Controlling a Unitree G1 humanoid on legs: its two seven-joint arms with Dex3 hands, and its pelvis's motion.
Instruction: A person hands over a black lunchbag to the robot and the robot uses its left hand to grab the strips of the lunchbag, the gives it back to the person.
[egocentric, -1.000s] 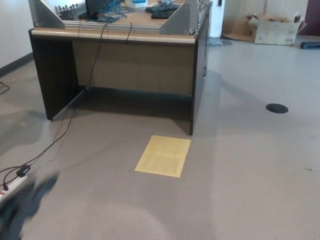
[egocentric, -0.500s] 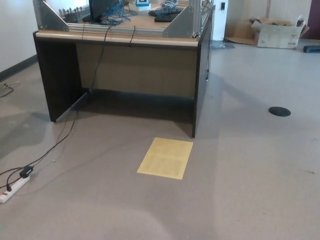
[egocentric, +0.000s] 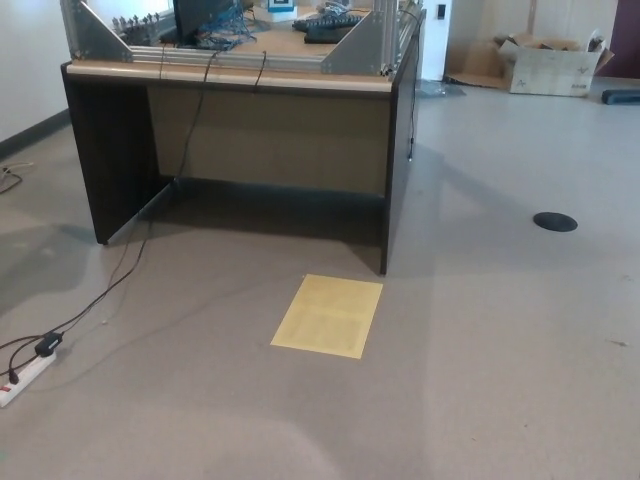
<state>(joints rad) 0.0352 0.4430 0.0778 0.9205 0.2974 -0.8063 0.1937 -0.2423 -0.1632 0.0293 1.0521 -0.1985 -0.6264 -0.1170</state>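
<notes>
No lunchbag and no person show in the head view. Neither of my hands is in the picture. The view takes in grey floor and a desk ahead of me.
A dark desk (egocentric: 240, 130) with metal frames and cables on top stands ahead. A yellow sheet (egocentric: 327, 314) lies on the floor before it. A white power strip (egocentric: 25, 374) and black cable lie at the left. A cardboard box (egocentric: 550, 62) sits far right, a round black floor cover (egocentric: 554, 221) nearer.
A dark blurred shape at the lower left one second ago has left the picture. The camera has shifted slightly; the desk and floor things have not moved.
</notes>
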